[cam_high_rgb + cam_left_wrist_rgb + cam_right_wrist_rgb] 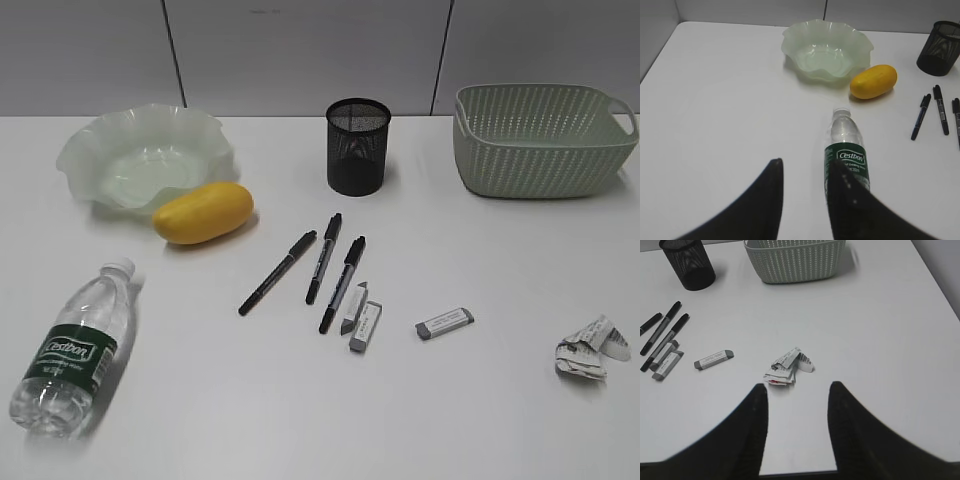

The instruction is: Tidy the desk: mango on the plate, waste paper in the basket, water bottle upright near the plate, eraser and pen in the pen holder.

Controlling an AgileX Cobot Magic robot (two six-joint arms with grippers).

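The Cestbon water bottle (846,150) is lying on its side near the desk's (480,420) front-left corner, its long axis pointing cap-first away from the left gripper (805,172), whose spread, empty jaws are hovering by its base.
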